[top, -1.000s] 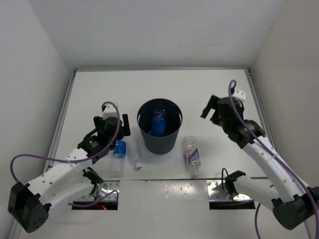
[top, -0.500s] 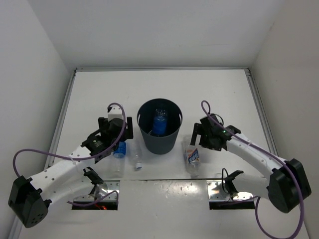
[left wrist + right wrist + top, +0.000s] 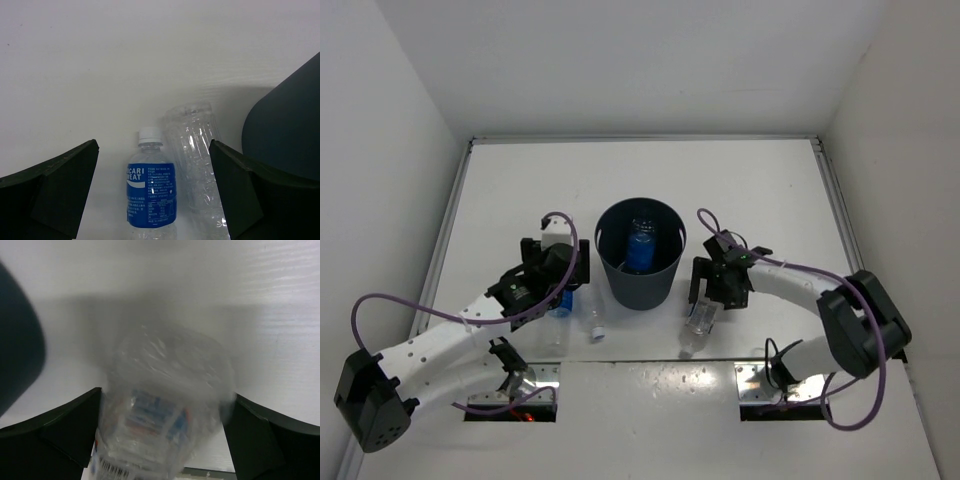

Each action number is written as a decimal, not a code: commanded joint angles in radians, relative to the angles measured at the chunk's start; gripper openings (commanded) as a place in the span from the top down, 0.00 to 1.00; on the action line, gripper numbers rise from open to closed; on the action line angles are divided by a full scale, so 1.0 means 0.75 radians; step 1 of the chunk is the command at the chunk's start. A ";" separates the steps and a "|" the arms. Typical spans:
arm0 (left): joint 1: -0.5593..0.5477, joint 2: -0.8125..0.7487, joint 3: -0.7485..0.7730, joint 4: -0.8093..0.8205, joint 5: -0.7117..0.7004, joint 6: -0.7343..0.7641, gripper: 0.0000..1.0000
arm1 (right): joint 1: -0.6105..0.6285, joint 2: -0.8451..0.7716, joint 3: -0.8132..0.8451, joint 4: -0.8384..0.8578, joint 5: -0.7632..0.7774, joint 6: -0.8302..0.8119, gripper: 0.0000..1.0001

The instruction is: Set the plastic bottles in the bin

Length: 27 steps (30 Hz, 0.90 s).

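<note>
The dark grey-blue bin point(image 3: 640, 275) stands mid-table with one blue-labelled bottle point(image 3: 640, 247) inside. My left gripper point(image 3: 565, 280) is open and hovers over a second blue-labelled bottle point(image 3: 150, 195) lying on the table, white cap away from me. An unlabelled clear bottle point(image 3: 195, 160) lies right beside it, next to the bin point(image 3: 290, 130). My right gripper point(image 3: 712, 290) is low at the bin's right. Its open jaws straddle the white-and-red-labelled bottle point(image 3: 165, 405), which lies on the table and fills the gap between the fingers point(image 3: 65, 430). That view is blurred.
White walls enclose the table on the left, back and right. Two metal base plates point(image 3: 785, 385) sit at the near edge. The bin's wall shows at the left edge of the right wrist view point(image 3: 17, 340), close to the right gripper.
My right arm has swung from the back right down and left onto the labelled bottle, which has shifted slightly. My left gripper has crept a little right over the blue bottle.
</note>
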 commanded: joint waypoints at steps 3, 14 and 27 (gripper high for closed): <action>-0.016 -0.024 0.051 0.001 -0.046 -0.015 0.00 | -0.045 0.104 0.058 -0.027 -0.037 -0.018 0.13; -0.016 -0.036 0.051 -0.011 -0.058 -0.027 0.00 | -0.361 -0.239 0.236 -0.215 0.012 -0.004 0.46; -0.016 -0.024 0.051 -0.011 -0.070 -0.027 0.00 | -0.291 -0.458 0.933 -0.316 0.729 -0.055 0.61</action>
